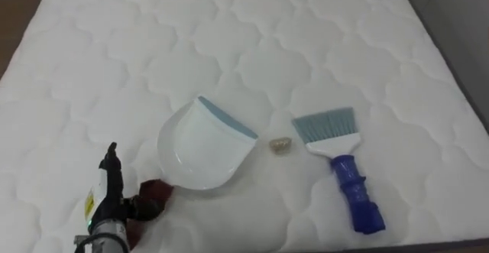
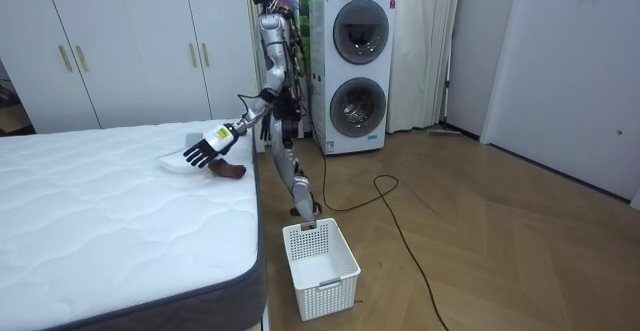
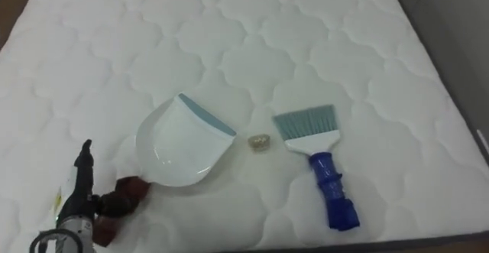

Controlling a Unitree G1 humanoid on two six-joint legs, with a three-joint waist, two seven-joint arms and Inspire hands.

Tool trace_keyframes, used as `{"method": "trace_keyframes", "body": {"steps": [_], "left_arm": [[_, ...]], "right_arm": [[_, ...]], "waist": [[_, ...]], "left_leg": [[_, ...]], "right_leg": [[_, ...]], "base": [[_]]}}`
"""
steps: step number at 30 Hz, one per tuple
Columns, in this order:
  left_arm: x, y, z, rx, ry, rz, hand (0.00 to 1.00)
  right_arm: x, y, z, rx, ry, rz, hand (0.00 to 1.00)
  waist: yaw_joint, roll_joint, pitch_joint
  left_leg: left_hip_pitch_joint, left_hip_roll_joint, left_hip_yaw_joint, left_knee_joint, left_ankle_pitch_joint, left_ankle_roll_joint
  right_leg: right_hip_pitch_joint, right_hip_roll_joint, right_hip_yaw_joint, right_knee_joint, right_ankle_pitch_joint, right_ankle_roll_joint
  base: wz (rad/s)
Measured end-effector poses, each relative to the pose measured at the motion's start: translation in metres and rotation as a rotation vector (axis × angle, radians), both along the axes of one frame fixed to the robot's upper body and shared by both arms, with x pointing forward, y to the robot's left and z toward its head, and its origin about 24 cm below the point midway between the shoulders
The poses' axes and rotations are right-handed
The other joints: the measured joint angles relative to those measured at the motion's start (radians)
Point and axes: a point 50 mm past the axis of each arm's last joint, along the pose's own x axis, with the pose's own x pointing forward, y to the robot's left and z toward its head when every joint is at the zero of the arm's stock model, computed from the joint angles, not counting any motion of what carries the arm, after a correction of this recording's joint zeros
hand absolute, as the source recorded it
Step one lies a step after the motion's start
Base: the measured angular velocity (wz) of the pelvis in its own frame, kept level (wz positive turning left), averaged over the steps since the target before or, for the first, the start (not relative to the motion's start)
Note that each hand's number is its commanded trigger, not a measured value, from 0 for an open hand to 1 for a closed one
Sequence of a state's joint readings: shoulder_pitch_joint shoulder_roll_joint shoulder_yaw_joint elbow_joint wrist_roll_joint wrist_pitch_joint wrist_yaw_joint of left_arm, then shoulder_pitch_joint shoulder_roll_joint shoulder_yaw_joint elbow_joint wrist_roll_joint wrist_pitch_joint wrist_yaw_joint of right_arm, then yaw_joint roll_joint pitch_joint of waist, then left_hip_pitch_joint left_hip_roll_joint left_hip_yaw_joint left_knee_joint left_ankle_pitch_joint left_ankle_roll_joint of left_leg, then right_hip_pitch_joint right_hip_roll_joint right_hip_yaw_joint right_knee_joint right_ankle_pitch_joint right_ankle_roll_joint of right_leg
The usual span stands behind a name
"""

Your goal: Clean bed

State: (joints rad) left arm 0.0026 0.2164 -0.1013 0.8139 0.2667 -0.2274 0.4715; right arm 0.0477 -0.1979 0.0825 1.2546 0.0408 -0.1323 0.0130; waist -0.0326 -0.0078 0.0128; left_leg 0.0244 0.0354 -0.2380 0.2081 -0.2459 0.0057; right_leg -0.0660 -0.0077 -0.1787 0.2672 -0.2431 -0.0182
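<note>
On the white mattress lies a white dustpan with a grey-blue lip and a dark red handle that points to the near left. A small beige scrap rests just right of the pan's lip. Right of that is a hand brush with grey-blue bristles and a blue handle, its bristles pointing away from me. My left hand hovers at the lower left beside the pan's handle, fingers straight and open, holding nothing. In the room view that hand is spread above the dustpan.
I stand at the bed's edge. A white laundry basket sits on the wooden floor by my feet. Stacked washing machines are behind me and white wardrobes stand past the bed.
</note>
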Motion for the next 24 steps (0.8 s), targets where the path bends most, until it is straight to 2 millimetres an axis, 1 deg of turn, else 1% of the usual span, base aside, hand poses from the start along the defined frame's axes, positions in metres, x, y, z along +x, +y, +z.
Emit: {"method": "trace_keyframes", "body": {"steps": [1,2,3,4,5,6,7,8,9,10,11,12,13,17,19,24], "left_arm": [[0.0,0.004,-0.001,0.005,0.017,0.008,0.0],[0.001,0.003,-0.002,0.002,0.027,0.003,0.0],[0.005,0.0,-0.002,-0.009,0.033,-0.016,0.0],[0.013,-0.003,0.0,-0.014,0.027,-0.039,0.0],[0.018,-0.006,0.003,-0.012,0.015,-0.053,0.0],[0.029,-0.009,0.009,-0.01,-0.013,-0.069,0.0],[0.03,-0.008,0.01,-0.006,-0.02,-0.06,0.0],[0.029,-0.007,0.009,-0.005,-0.013,-0.058,0.0],[0.027,-0.007,0.006,-0.005,0.002,-0.053,0.0],[0.025,-0.006,0.005,-0.003,0.012,-0.047,0.0],[0.026,-0.005,0.005,-0.002,0.015,-0.045,0.0],[0.027,-0.005,0.006,-0.003,0.012,-0.044,0.0],[0.03,-0.006,0.007,-0.005,0.007,-0.046,0.0],[0.034,-0.004,0.007,-0.004,0.022,-0.048,0.0],[0.032,-0.004,0.003,-0.012,0.059,-0.056,0.0],[0.022,-0.001,-0.009,-0.029,0.168,-0.065,0.0]], "right_arm": [[0.01,0.002,0.002,-0.007,-0.022,0.024,0.0],[0.013,0.001,0.002,-0.014,-0.031,0.029,0.0],[0.012,0.0,0.002,-0.024,-0.022,0.032,0.0],[0.006,-0.001,0.001,-0.029,0.0,0.028,0.0],[0.003,-0.001,0.0,-0.03,0.015,0.025,0.0],[-0.002,0.001,-0.002,-0.023,0.04,0.023,0.0],[-0.003,0.003,-0.003,-0.013,0.054,0.029,0.0],[-0.001,0.002,-0.002,-0.013,0.052,0.031,0.0],[0.002,0.001,-0.002,-0.019,0.05,0.031,0.0],[0.007,-0.001,0.0,-0.026,0.042,0.033,0.0],[0.008,-0.001,0.0,-0.03,0.038,0.033,0.0],[0.011,-0.002,0.001,-0.033,0.036,0.033,0.0],[0.011,-0.003,0.001,-0.033,0.046,0.03,0.0],[0.012,-0.003,0.001,-0.028,0.055,0.027,0.0],[0.011,-0.003,0.0,-0.026,0.06,0.023,0.0],[0.013,-0.005,0.001,-0.018,0.065,0.013,0.0]], "waist": [[-0.003,0.0,-0.0044],[-0.021,0.008,-0.0005],[-0.044,0.006,0.0011],[-0.055,0.005,0.0024],[-0.055,0.003,0.0044],[-0.047,-0.011,0.0053],[-0.031,-0.017,0.0014],[-0.023,-0.015,0.0025],[-0.012,-0.015,0.0023],[-0.011,-0.01,0.0042],[-0.013,-0.007,0.0045],[-0.018,0.003,0.0052],[-0.02,0.007,0.0041],[-0.014,0.009,0.005],[-0.014,0.01,0.0058],[-0.016,0.015,0.0068]], "left_leg": [[-0.036,0.011,0.002,0.019,-0.009,-0.014],[-0.055,0.014,0.02,0.033,-0.006,-0.025],[-0.081,0.005,0.087,0.042,0.001,-0.039],[-0.11,0.001,0.136,0.016,0.009,-0.041],[-0.135,-0.006,0.157,-0.003,0.024,-0.03],[-0.172,-0.019,0.191,-0.027,0.091,-0.004],[-0.165,-0.023,0.234,-0.03,0.112,0.003],[-0.164,-0.024,0.237,-0.027,0.112,0.003],[-0.161,-0.032,0.23,-0.022,0.112,0.003],[-0.164,-0.036,0.228,-0.019,0.111,0.003],[-0.167,-0.039,0.228,-0.018,0.11,0.003],[-0.173,-0.047,0.233,-0.018,0.11,0.004],[-0.173,-0.048,0.236,-0.019,0.11,0.004],[-0.173,-0.048,0.242,-0.017,0.109,0.005],[-0.186,-0.048,0.245,-0.006,0.106,0.01],[-0.234,-0.046,0.25,0.025,0.106,0.01]], "right_leg": [[-0.015,0.019,0.01,-0.088,0.096,-0.018],[-0.013,0.023,-0.002,-0.1,0.117,-0.025],[-0.012,0.013,0.009,-0.101,0.12,-0.026],[-0.011,0.006,0.082,-0.101,0.12,-0.026],[-0.014,0.002,0.115,-0.101,0.119,-0.025],[-0.025,-0.008,0.149,-0.092,0.112,-0.013],[-0.04,-0.012,0.14,-0.08,0.107,0.0],[-0.044,-0.014,0.125,-0.078,0.106,0.001],[-0.047,-0.016,0.09,-0.079,0.106,0.001],[-0.039,-0.02,0.054,-0.082,0.107,0.0],[-0.039,-0.024,0.038,-0.084,0.107,0.0],[-0.04,-0.027,0.034,-0.085,0.107,0.0],[-0.041,-0.027,0.034,-0.084,0.106,0.001],[-0.041,-0.027,0.031,-0.083,0.103,0.006],[-0.052,-0.027,0.029,-0.08,0.099,0.007],[-0.104,-0.027,0.033,-0.042,0.089,0.001]], "base": [[-0.3],[0.18],[0.63],[0.66],[0.64],[0.25],[0.05],[-0.3],[-0.25],[-0.18],[0.05],[0.15],[0.11],[-0.02],[-0.04],[-0.01]]}}
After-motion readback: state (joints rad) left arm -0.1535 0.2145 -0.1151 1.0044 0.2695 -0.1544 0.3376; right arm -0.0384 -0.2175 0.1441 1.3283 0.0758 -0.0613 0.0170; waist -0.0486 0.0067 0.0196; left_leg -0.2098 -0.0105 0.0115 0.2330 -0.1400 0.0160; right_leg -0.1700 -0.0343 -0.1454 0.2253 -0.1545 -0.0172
